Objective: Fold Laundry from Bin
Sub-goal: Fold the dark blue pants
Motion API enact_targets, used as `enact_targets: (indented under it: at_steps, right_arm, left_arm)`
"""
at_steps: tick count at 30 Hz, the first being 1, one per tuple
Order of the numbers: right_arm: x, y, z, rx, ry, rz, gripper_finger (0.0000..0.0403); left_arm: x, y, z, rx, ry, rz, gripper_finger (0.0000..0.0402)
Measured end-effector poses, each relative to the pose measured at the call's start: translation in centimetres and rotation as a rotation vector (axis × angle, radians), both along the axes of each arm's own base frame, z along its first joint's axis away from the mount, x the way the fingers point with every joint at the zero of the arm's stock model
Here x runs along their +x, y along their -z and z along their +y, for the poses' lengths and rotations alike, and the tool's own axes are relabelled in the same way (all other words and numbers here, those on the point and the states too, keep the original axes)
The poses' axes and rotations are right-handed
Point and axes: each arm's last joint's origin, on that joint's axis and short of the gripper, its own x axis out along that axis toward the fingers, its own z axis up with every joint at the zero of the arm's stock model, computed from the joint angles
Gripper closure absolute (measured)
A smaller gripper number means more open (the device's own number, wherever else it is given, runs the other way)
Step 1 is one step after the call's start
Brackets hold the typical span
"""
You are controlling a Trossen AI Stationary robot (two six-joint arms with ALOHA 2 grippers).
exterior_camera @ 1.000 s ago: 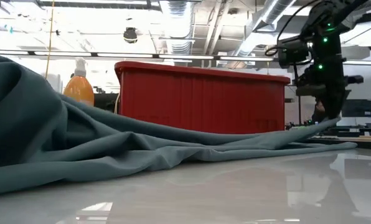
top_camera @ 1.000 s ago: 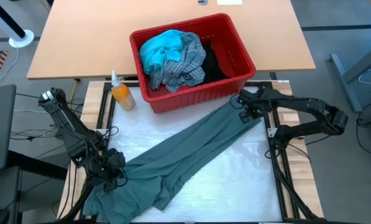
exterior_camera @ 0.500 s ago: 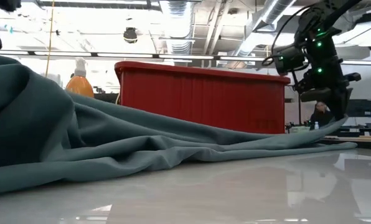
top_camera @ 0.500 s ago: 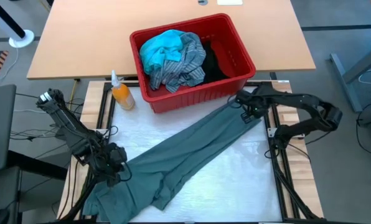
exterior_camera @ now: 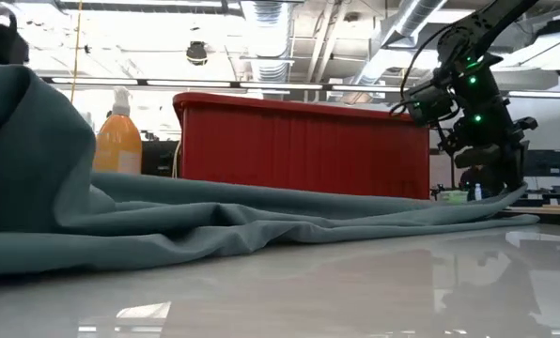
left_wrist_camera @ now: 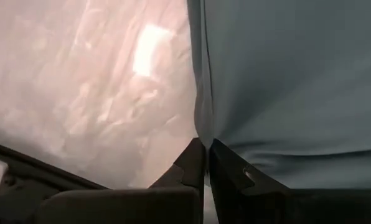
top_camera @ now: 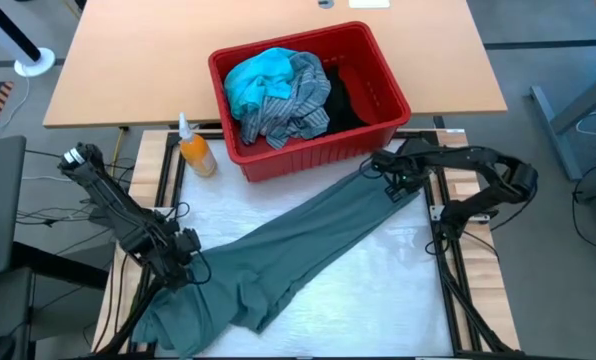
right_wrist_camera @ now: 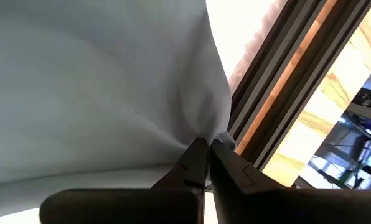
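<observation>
A grey-green garment of the laundry lies stretched slantwise over the white table, from near left to far right. My left gripper is shut on its near-left part, and my right gripper is shut on its far-right end, just in front of the bin. The red bin stands at the table's far edge. It holds a turquoise piece, a striped shirt and a black piece. My left gripper pinches an edge of the garment between its two fingers, coming steeply from above. The cloth rises in a hump toward the gripper, while the rest lies on the table. My right gripper pinches the garment's far-right corner between its two fingers, slanting down from above. Creases run out from the pinch. This end stays just off the table.
An orange spray bottle stands left of the bin. Metal frame rails run along the table's right and left sides. A wooden desk lies behind the bin. Bare table shows near right.
My left gripper has sunk and tipped more steeply down, keeping its hold, and the cloth near it has bunched up. My right gripper has sunk a little with the garment's far-right end, which now lies lower over the table.
</observation>
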Motion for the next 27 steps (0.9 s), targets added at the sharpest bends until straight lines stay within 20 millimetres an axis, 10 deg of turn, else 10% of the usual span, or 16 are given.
enact_targets:
  at_steps: [27]
  right_arm:
    - [0.2,-2.8,-0.1,0.085,-0.044,0.091,0.022]
  left_arm:
    - [1.5,1.5,0.1,-0.091,0.144,-0.068,0.0401]
